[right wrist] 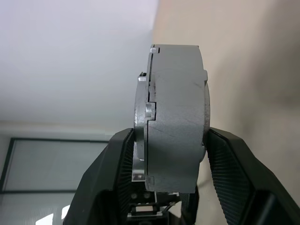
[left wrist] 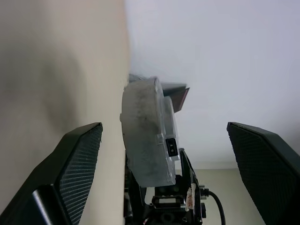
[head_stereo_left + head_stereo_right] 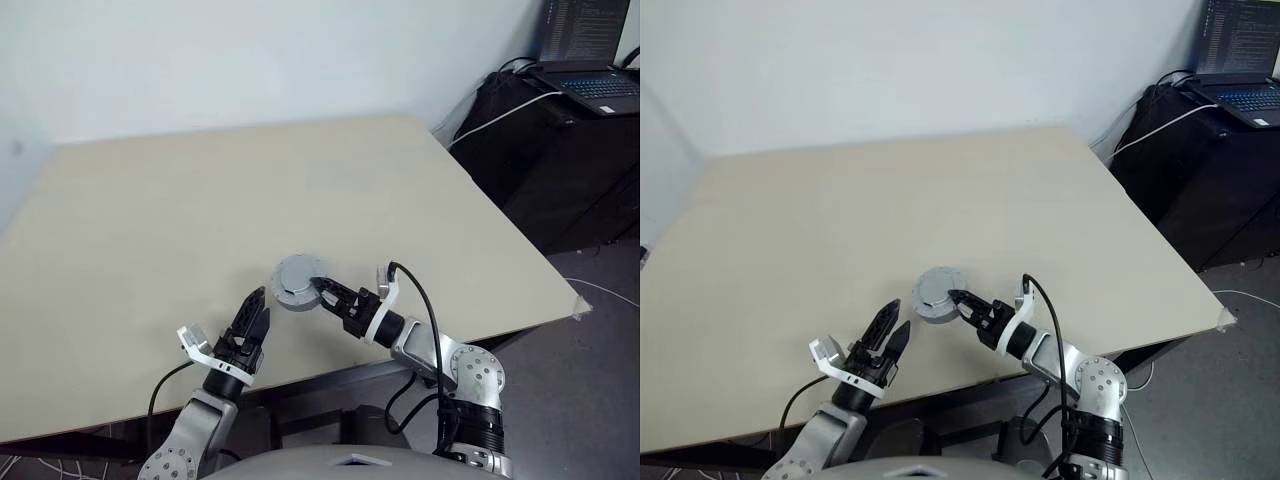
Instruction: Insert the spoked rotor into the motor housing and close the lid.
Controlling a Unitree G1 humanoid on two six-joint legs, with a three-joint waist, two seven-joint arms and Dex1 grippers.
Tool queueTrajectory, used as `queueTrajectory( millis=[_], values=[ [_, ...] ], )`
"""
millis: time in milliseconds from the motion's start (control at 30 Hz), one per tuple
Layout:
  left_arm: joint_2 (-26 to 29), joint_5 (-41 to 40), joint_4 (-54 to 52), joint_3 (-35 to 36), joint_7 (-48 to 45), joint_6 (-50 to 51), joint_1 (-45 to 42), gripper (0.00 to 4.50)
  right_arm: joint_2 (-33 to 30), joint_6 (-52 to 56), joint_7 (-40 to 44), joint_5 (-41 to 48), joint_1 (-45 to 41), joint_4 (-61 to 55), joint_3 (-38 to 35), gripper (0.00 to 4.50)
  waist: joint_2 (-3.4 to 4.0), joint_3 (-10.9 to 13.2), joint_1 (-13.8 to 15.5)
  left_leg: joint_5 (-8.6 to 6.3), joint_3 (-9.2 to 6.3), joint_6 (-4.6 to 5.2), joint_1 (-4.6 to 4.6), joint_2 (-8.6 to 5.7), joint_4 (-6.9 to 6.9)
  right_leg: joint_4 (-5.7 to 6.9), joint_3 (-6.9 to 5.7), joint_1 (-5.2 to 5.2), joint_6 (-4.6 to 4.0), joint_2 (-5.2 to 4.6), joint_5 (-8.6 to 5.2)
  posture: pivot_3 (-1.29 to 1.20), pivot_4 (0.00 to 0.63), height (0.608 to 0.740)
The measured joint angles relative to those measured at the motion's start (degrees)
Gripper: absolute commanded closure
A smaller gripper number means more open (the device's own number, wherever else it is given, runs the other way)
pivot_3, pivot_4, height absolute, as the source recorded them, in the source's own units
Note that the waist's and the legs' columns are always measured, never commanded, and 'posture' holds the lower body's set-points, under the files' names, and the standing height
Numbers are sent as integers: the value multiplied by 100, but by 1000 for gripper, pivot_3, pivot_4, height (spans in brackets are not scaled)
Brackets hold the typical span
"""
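Here the right gripper (image 3: 322,291) grips a closed grey round assembly over the near part of the beige bench (image 3: 250,190). In the right wrist view its two black fingers (image 1: 119,173) press against the opposite flat faces of the stack. The thicker grey part is the motor housing (image 1: 176,117). A thinner silver-grey disc, the lid (image 1: 139,122), sits flush against one of its faces, with a small tab showing at the seam. In the eye views the same assembly shows as a grey puck with its plain top facing up — a raised middle can just be made out on it.

The left gripper (image 3: 890,325) is released, its fingers (image 2: 75,164) spread wide and holding nothing. It hangs just beside the assembly, on the robot's left, a little nearer the robot and apart from it. In the left wrist view the assembly stands edge-on between the spread fingers, with clear space on both sides.

The spoked rotor is probably shut inside the housing, though the closed assembly hides it, so I cannot say for sure.

Off the right side of the bench, a laptop (image 3: 590,85) with a lit screen rests on a black cabinet (image 3: 550,160), and a white cable (image 3: 500,115) runs across the cabinet's top.
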Motion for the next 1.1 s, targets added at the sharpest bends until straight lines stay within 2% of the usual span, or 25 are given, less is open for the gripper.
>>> queueTrajectory(
  millis=[467, 767, 867, 1033, 1100],
  values=[
    [55, -203, 162, -240, -140, 23, -101, 0, -76, -9, -268, 589, -32, 0, 491, 2419, 0, 0, 1, 0, -1, 0, 1, 4, 3, 1, 3, 2, 0, 9, 0, 0, 0, 740],
    [74, -203, 181, -328, -181, -6, -134, 0, -404, -22, -399, 950, 53, 0, 769, 2419, -1, -1, 1, 0, -3, 0, 1, 4, 8, 1, 9, 5, 0, 15, 1, 0, 0, 740],
    [74, -203, 181, -328, -182, -31, -133, 633, -469, -45, -405, 993, 59, 0, 815, 2419, -1, -1, 1, 0, -4, 0, 2, 5, 9, 2, 10, 5, 0, 17, 1, 0, 0, 740],
    [73, -233, 181, -325, -176, -50, -128, 2246, -510, -107, -408, 1096, 60, 1, 890, 2419, -1, -1, 2, 0, -5, 0, 1, 6, 10, 2, 12, 5, 0, 19, 1, 0, 0, 740],
    [73, -283, 178, -325, -178, -50, -128, 2414, -532, -152, -406, 1123, 58, 1, 917, 2419, -1, -1, 4, 0, -5, 0, 1, 6, 11, 2, 12, 6, 0, 19, 1, 0, 0, 740]
  ],
)
